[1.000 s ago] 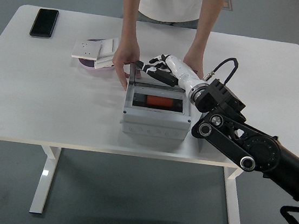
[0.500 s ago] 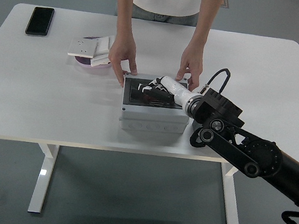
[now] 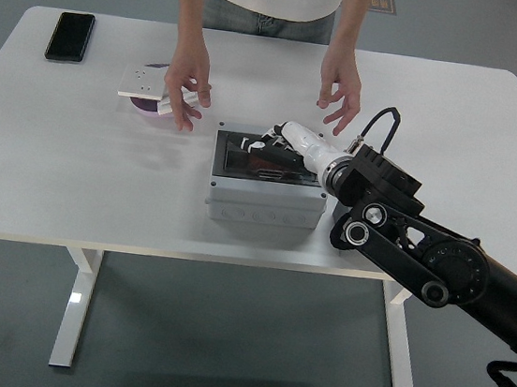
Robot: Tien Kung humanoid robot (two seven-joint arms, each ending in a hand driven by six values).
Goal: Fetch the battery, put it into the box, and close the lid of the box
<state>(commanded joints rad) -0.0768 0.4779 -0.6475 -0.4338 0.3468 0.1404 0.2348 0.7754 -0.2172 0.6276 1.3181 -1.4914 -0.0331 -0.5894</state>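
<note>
The right hand (image 3: pixel 269 149) lay flat, fingers spread, gripping nothing, on the lid (image 3: pixel 244 159) of the box (image 3: pixel 263 204). The battery was hidden, presumably inside. Uneven pressure toward three o'clock might leave the lid unlatched.

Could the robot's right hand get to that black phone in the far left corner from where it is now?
Probably not easily. The right hand rests on the lid of the box mid-table, and the phone lies at the far left corner. Nothing blocks the way except the person's hand near the path; the stretch looks long.
</note>
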